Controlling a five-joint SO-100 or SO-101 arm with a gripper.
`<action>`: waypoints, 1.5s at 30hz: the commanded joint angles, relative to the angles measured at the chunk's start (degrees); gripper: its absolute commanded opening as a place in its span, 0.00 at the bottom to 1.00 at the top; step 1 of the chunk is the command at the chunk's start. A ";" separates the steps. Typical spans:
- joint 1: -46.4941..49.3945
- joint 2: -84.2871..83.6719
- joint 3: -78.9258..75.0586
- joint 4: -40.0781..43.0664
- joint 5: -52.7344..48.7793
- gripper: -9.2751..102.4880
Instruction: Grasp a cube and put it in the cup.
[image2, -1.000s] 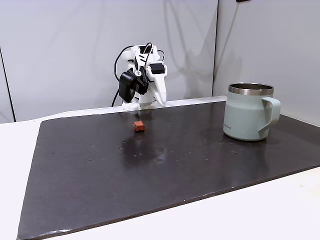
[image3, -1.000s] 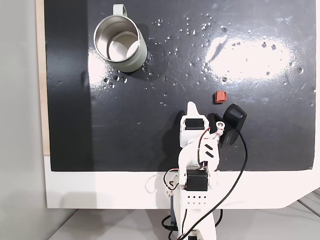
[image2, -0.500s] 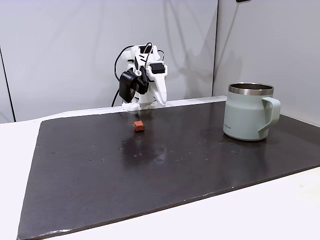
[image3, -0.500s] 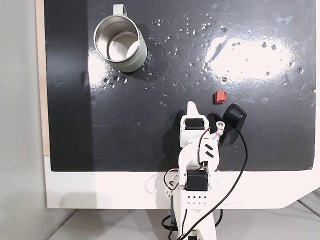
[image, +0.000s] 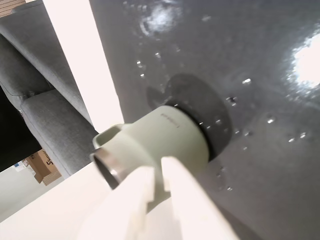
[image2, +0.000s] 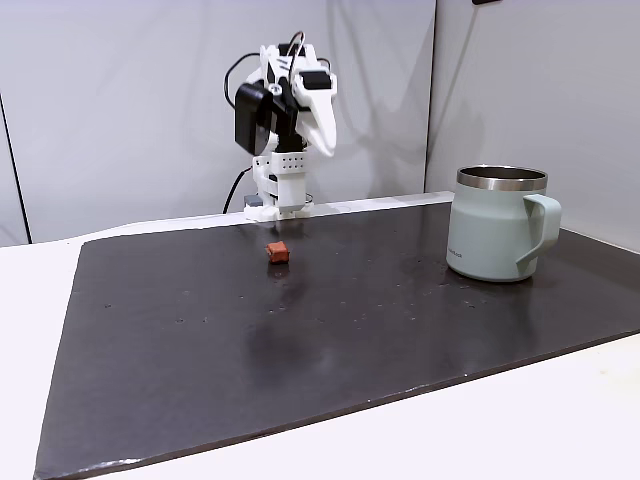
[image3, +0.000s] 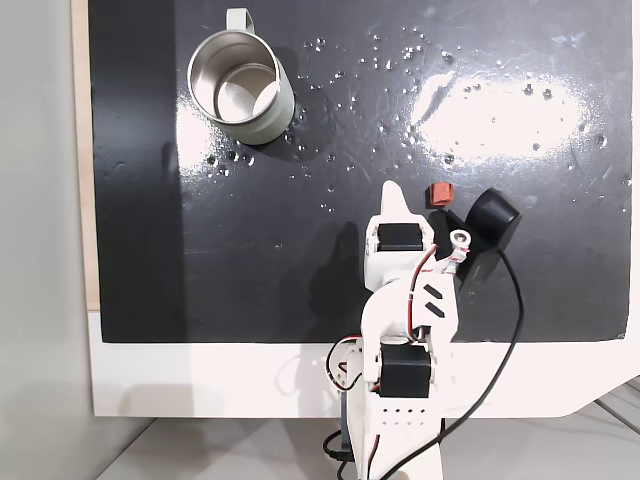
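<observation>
Status: task is at the start; no grasp made yet. The cube (image2: 277, 252) is sitting on the dark mat (image2: 330, 340), untouched, well apart from the cup (image2: 497, 226) and outside it. In the top-down fixed view the cube (image3: 437, 193) is lying just beside the arm's front end, to the right of the fingertip, w/ the cup (image3: 241, 90) far off toward the upper left.

Gripper (image2: 325, 145): it is hanging raised above the mat near the arm base, fingers pointing down and forward. In the wrist view the gripper (image: 157, 172) is showing two white fingers (image: 130, 200) close together w/ only a thin gap and nothing between them, so it is reading as closed and empty. The cup (image: 160, 147) is appearing behind the fingertips in that view, lying sideways in frame because of the camera tilt; it is standing upright on the mat per both fixed views.

Remaining, as a judgement: open the fingers, lower over the cube, close on it, lift, carry across to the cup, release above the steel rim. All steps are still pending.

Surface: the mat is dark, glossy, throwing bright glare patches and showing small specks or droplets. It is resting on a white table (image2: 520, 420).

Room: plain pale wall panels (image2: 120, 100) are standing behind the arm. The wrist view is catching grey upholstery (image: 45, 115) and a cardboard box (image: 41, 164) beyond the table edge.
</observation>
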 joint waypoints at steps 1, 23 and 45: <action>0.97 -6.24 -15.12 5.54 -0.35 0.08; 18.63 -33.93 -40.08 24.35 -16.17 0.08; 17.84 -58.36 -45.97 27.60 -25.14 0.08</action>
